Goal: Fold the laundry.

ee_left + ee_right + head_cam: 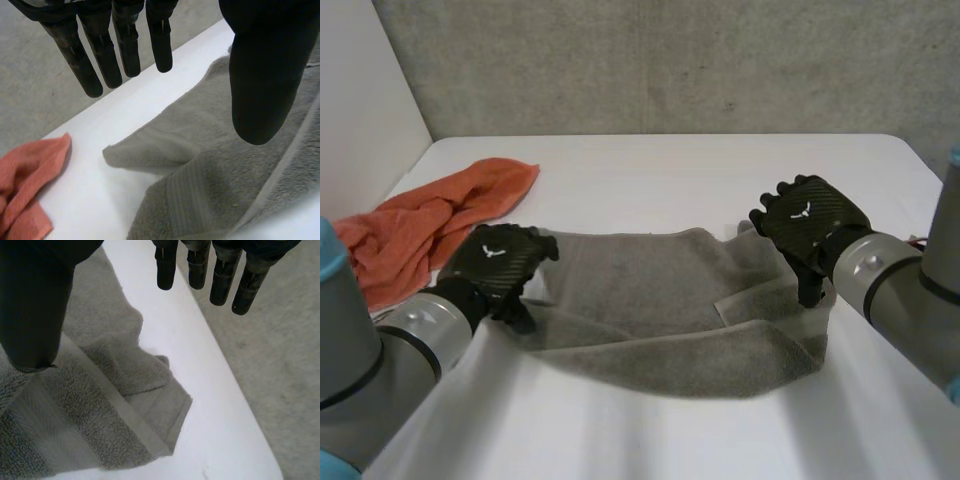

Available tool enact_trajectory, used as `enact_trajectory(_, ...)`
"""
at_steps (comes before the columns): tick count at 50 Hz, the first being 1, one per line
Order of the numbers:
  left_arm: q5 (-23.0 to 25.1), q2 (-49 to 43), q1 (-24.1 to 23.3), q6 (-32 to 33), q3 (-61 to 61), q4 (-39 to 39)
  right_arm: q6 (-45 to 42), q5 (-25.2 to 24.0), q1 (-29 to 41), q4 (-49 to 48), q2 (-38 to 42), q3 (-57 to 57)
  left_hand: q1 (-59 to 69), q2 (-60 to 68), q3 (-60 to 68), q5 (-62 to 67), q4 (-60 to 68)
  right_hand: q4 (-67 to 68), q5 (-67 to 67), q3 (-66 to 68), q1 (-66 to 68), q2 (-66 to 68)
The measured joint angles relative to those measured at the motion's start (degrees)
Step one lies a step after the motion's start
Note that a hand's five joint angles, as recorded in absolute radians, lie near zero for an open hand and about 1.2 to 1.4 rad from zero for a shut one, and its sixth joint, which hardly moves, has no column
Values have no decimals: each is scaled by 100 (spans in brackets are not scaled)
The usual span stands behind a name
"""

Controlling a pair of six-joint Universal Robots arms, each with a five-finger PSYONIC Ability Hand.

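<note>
A grey towel (660, 310) lies folded over on the white table (720, 170), its near edge hanging toward me. My left hand (498, 262) hovers above the towel's left end, fingers (100, 55) straight and apart from the thumb (262, 75), holding nothing; the towel (220, 175) lies below its palm. My right hand (810, 225) hovers over the towel's right end, fingers (220, 270) straight and spread from the thumb (35, 305), empty; the towel's folded corner (100, 405) lies under it.
An orange cloth (430, 220) lies crumpled at the table's left edge, just beyond my left hand; it also shows beside the towel (25, 185). The grey floor (280, 365) lies past the table's right edge. A rough grey wall (670, 60) stands behind.
</note>
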Motion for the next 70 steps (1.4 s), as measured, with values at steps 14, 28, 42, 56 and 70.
enact_trajectory(14, 556, -326, 657, 6, -294, -112, -275, -953, -189, 693, 1438, -1201, 413, 422, 386, 500, 474, 297, 268, 387, 195, 345)
enact_trajectory(28, 571, -373, 776, 369, -754, -104, -1712, -1247, -426, 1260, 2679, -2219, 997, 1009, 992, 1047, 1042, 905, 811, 999, 741, 863)
enact_trajectory(42, 571, -485, 835, 512, -831, 199, -1659, -1243, -393, 1238, 2971, -2402, 626, 621, 616, 641, 648, 5220, 5062, 5269, 4093, 5268)
enact_trajectory(56, 578, -942, 723, 530, -520, 481, 510, -1267, -1308, 1063, 2301, -2258, 479, 446, 445, 448, 469, 5481, 5291, 5540, 4396, 5440)
enact_trajectory(70, 579, -1456, 337, 531, 16, 533, 1469, -1504, -1996, 931, 1769, -1246, 479, 446, 446, 448, 469, 5491, 5323, 5540, 4456, 5440)
